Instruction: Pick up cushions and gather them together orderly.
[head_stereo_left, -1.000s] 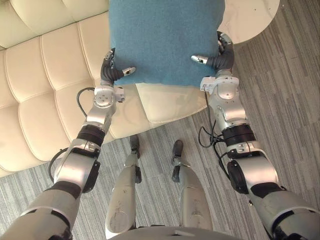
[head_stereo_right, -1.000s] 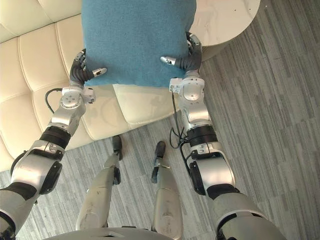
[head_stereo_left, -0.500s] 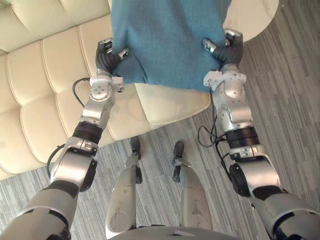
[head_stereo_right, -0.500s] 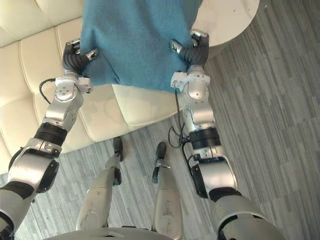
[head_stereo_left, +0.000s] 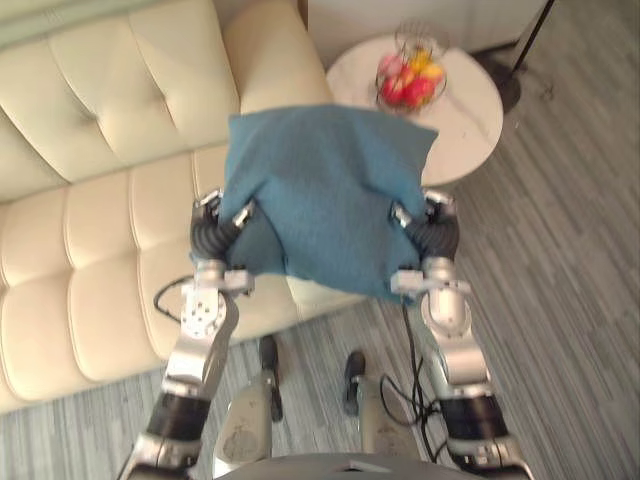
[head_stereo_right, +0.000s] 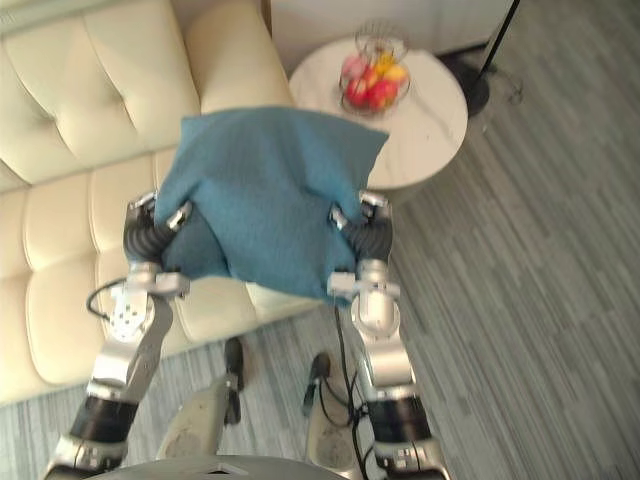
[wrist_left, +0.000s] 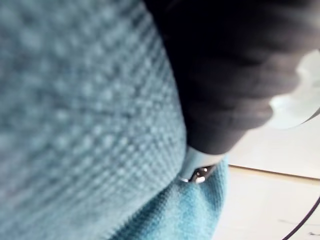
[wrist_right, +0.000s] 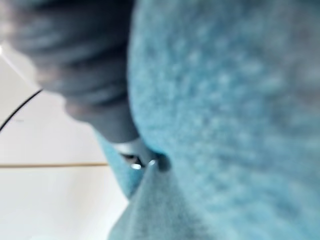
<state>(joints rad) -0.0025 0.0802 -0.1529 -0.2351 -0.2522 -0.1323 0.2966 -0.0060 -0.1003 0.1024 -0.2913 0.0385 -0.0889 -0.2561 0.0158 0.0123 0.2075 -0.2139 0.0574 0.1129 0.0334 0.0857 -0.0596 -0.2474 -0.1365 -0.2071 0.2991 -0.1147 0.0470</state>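
I have the cushion (head_stereo_left: 325, 195) held clear above the sofa (head_stereo_left: 100, 200) seat; the left robot hand (head_stereo_left: 210, 238) is clamped on its lower left corner, the right robot hand (head_stereo_left: 435, 235) on its lower right; behind stands a round worktop (head_stereo_left: 470, 110) bearing a fruit basket (head_stereo_left: 410, 75).

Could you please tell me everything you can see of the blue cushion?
The cushion is teal-blue, roughly square, of coarse woven-looking fabric, with pointed corners. It is held in the air, tilted, over the front edge of the cream sofa, its lower part creased. The left hand grips its lower left edge, the right hand its lower right edge, thumbs on the near face.
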